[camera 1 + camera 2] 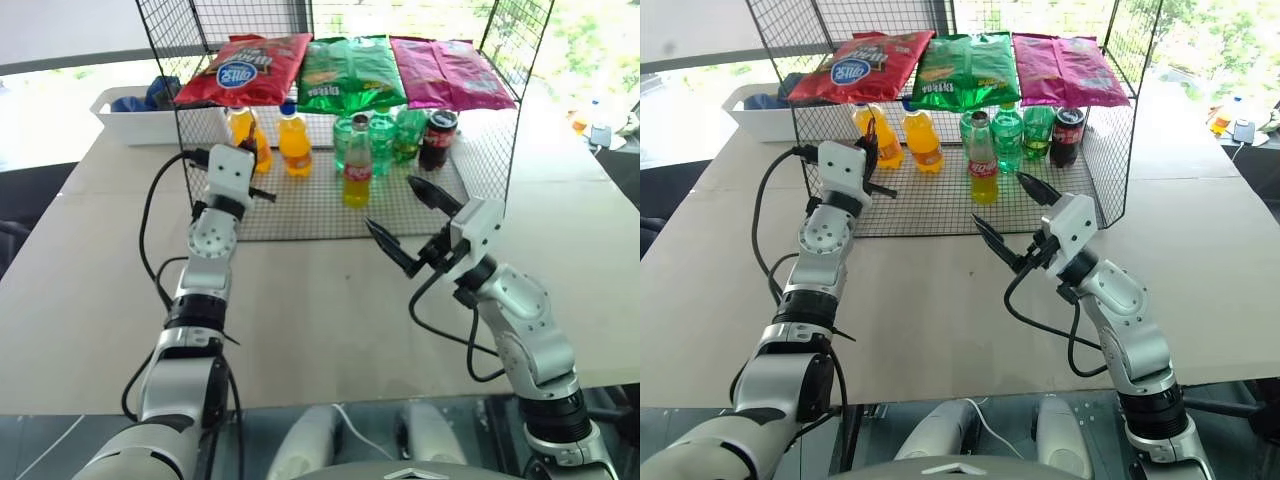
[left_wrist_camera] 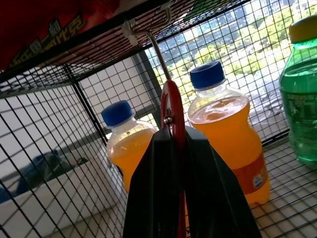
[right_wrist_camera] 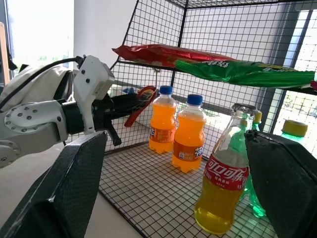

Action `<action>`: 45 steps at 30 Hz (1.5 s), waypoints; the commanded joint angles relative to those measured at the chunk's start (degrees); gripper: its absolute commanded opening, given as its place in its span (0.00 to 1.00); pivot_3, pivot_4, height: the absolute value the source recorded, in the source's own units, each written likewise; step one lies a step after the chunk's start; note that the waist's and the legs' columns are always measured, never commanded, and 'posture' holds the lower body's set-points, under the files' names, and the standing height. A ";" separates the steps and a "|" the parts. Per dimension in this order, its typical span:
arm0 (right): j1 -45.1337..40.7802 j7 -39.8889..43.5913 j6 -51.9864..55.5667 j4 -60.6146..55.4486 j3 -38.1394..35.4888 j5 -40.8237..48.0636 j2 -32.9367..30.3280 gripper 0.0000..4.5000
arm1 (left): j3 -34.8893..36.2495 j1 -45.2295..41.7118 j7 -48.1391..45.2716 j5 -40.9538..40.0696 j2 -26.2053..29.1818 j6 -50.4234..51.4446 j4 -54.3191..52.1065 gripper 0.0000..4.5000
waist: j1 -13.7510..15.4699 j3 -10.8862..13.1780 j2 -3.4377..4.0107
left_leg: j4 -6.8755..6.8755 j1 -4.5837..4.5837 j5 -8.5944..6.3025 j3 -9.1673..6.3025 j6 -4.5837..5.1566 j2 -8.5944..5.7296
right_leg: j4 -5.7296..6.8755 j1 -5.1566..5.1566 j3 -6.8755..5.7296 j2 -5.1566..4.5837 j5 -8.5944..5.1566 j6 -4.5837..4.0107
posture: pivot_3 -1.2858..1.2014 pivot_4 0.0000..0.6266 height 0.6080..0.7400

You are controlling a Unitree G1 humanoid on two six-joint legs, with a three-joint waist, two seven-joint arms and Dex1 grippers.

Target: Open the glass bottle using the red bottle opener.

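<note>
The red bottle opener (image 2: 171, 106) hangs from a wire hook (image 2: 153, 44) under the rack's shelf, and the left gripper (image 2: 176, 148) is clamped on its lower end. I'd lift it up and off the hook, not yank sideways. The glass bottle (image 1: 357, 172) stands upright on the mesh floor (image 1: 300, 210), cap on. The right gripper (image 1: 400, 225) waits wide open just before it, so it could probably steady the bottle next.

Glass bottle (image 1: 357, 172) on rack shelf (image 1: 330, 212), plastic bottles (image 1: 293, 143) behind
</note>
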 commanded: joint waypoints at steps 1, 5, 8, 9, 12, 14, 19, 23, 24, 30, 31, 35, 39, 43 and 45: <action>-0.19 -0.33 -1.28 -2.12 -0.50 0.10 0.13 1.00 | -1.52 -0.07 9.06 7.90 2.16 -1.03 -4.39 0.01 | 0.03 0.00 0.00 | 0.00 -0.01 0.00 0.00 0.00 0.00 | 0.01 -0.01 0.00 0.00 0.00 0.00 | 0.52 0.24 1.00; 0.00 -0.44 -1.24 -2.38 -0.66 0.16 0.02 1.00 | -3.32 1.33 16.29 15.17 3.97 0.22 -7.73 0.01 | 0.04 0.00 0.00 | 0.02 0.00 0.00 0.02 0.00 0.00 | 0.05 -0.01 0.00 -0.01 0.00 0.00 | 0.52 0.24 1.00; -0.02 -0.47 -1.22 -2.35 -0.84 0.33 -0.10 1.00 | -4.93 2.41 20.22 20.35 5.44 0.94 -10.46 0.01 | 0.15 0.00 -0.01 | 0.01 -0.03 0.00 0.03 0.00 -0.03 | 0.09 -0.05 -0.03 -0.04 0.00 0.00 | 0.52 0.24 1.00; -0.02 -0.49 -1.18 -2.35 -0.88 0.38 -0.12 1.00 | -5.09 2.68 21.05 21.11 5.62 1.37 -11.05 0.01 | 0.18 0.00 -0.01 | 0.01 -0.04 0.00 0.03 0.00 -0.03 | 0.09 -0.06 -0.05 -0.03 0.00 0.00 | 0.52 0.24 1.00; 0.02 -0.56 -1.15 -2.39 -0.86 0.41 -0.11 1.00 | -5.23 3.64 22.55 22.91 6.08 2.72 -12.38 0.01 | 0.20 0.00 -0.01 | 0.02 -0.05 0.00 0.03 0.00 -0.04 | 0.09 -0.06 -0.07 -0.05 0.00 0.00 | 0.52 0.24 1.00; -0.09 -0.56 -1.14 -2.33 -0.86 0.47 -0.06 1.00 | -5.64 4.04 23.17 24.13 6.51 3.15 -13.07 0.01 | 0.22 0.00 -0.01 | 0.01 -0.05 0.00 0.03 0.01 -0.04 | 0.10 -0.06 -0.08 -0.05 0.00 0.00 | 0.52 0.24 1.00; -0.56 -0.27 -1.32 -1.91 -0.79 0.68 0.07 1.00 | -6.51 4.91 24.64 26.99 7.07 5.41 -15.49 0.01 | 0.26 0.00 -0.01 | 0.02 -0.04 0.00 0.03 0.01 -0.04 | 0.12 -0.06 -0.10 -0.06 0.00 0.00 | 0.52 0.24 1.00; -0.72 -0.20 -1.39 -1.84 -0.71 0.63 0.11 1.00 | -7.34 5.24 25.07 29.05 7.53 6.86 -17.36 0.01 | 0.20 0.00 -0.02 | 0.02 -0.04 0.00 0.03 0.01 -0.04 | 0.13 -0.06 -0.11 -0.07 0.00 0.00 | 0.52 0.24 1.00; -0.84 -0.15 -1.43 -1.70 -0.74 0.63 0.10 1.00 | -7.69 5.14 25.24 29.91 7.74 7.23 -17.65 0.01 | 0.09 0.00 -0.02 | 0.02 -0.04 0.00 0.04 0.01 -0.04 | 0.13 -0.06 -0.11 -0.07 0.00 0.00 | 0.52 0.24 1.00; -0.76 -0.13 -1.48 -1.79 -0.77 0.62 0.03 1.00 | -9.27 4.76 25.30 32.05 8.27 7.98 -19.18 0.01 | -0.03 0.00 -0.02 | 0.02 0.01 0.00 0.10 0.00 -0.02 | 0.21 -0.07 -0.08 -0.06 0.00 0.00 | 0.52 0.24 1.00; -0.79 -0.14 -1.49 -1.79 -0.76 0.61 0.04 1.00 | -9.35 4.76 25.19 31.80 8.03 7.90 -19.25 0.01 | -0.02 0.00 -0.02 | 0.02 0.02 0.00 0.10 0.00 -0.02 | 0.22 -0.07 -0.08 -0.06 0.00 0.00 | 0.52 0.24 1.00; -0.94 -0.27 -1.42 -1.81 -0.77 0.55 0.10 1.00 | -9.35 5.52 22.88 28.06 6.70 6.34 -19.73 0.01 | -0.02 0.00 -0.02 | 0.03 0.01 0.00 0.11 0.01 -0.02 | 0.21 -0.07 -0.08 -0.07 0.00 0.00 | 0.52 0.24 1.00; -1.01 -0.27 -1.48 -1.72 -0.80 0.46 0.04 1.00 | -8.01 8.34 14.79 14.46 3.22 2.05 -19.55 0.01 | 0.01 -0.01 -0.02 | 0.04 0.01 0.00 0.11 0.01 -0.03 | 0.22 -0.07 -0.09 -0.10 0.00 0.00 | 0.52 0.24 1.00; -0.80 -0.03 -1.16 -1.93 -0.92 1.00 -0.08 1.00 | -6.96 11.34 2.64 -2.51 0.18 -1.71 -21.24 0.01 | -0.08 -0.01 -0.02 | 0.04 0.00 0.00 0.12 0.00 -0.01 | 0.21 -0.07 -0.08 -0.12 0.00 0.00 | 0.52 0.24 1.00; -0.45 0.39 -0.61 -2.17 -0.91 1.49 -0.44 1.00 | -6.70 12.39 -3.52 -9.25 -0.59 -1.69 -22.67 0.01 | -0.10 -0.01 -0.02 | 0.05 0.00 0.00 0.12 0.00 0.00 | 0.22 -0.07 -0.08 -0.15 -0.01 -0.01 | 0.52 0.24 1.00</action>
